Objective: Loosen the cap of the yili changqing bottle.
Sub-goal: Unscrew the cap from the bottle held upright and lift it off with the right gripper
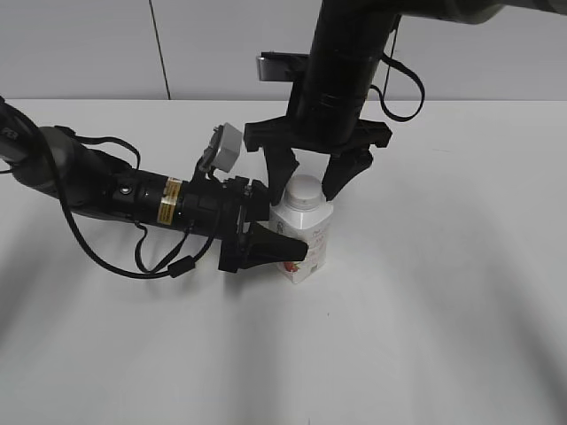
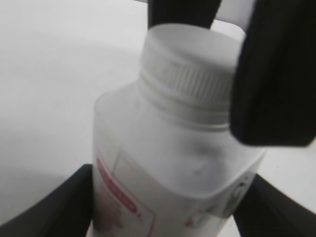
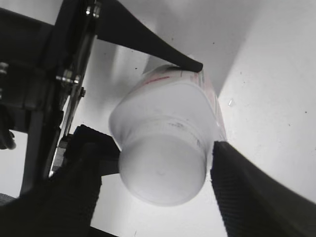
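Bracing the small white squarish plastic bottle with the pink-red label (image 1: 302,239) upright on the white table (image 1: 425,336), the left gripper (image 1: 282,241) clamps its body so it cannot spin. Above the bottle, the right gripper (image 1: 308,173) straddles the round white screw cap (image 1: 303,192), jaws apparently not yet pinching.

cap (image 1: 304,188): white | bottle (image 1: 306,239): white, pink-red label | end effectors: black | table (image 1: 443,310): white

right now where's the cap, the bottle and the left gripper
cap (image 2: 190,52), left wrist view, on its flat top
yili changqing bottle (image 1: 312,232), exterior view, on its front face
left gripper (image 1: 282,237), exterior view, midway between the fingertips around the bottle's body
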Controlling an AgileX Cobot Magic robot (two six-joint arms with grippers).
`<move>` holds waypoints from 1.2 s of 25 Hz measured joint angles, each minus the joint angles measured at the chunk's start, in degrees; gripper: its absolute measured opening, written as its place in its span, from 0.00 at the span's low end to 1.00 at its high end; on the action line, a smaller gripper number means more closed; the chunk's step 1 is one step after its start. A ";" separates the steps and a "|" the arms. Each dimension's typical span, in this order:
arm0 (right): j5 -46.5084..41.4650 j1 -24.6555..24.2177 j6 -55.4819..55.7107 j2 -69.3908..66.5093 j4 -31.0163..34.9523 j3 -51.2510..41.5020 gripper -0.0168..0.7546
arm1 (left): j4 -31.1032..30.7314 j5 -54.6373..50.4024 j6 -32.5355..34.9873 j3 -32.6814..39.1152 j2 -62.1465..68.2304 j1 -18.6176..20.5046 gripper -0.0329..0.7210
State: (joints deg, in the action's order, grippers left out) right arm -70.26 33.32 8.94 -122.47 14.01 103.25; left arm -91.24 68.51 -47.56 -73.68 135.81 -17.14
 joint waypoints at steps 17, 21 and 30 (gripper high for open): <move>0.00 0.00 -17.70 -0.02 -1.57 0.00 0.54 | 0.11 0.00 -0.11 0.00 0.00 0.00 0.70; 0.00 0.00 -37.73 -0.02 -1.67 0.00 0.54 | 0.00 0.00 -0.06 0.00 0.00 0.00 0.70; 0.16 0.00 -66.41 -0.02 -1.99 0.00 0.53 | -0.23 0.00 0.05 0.00 0.00 0.00 0.70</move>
State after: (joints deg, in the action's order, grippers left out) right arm -70.10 33.32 -57.47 -122.48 12.02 103.25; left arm -91.47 68.51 -47.51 -73.68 135.81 -17.14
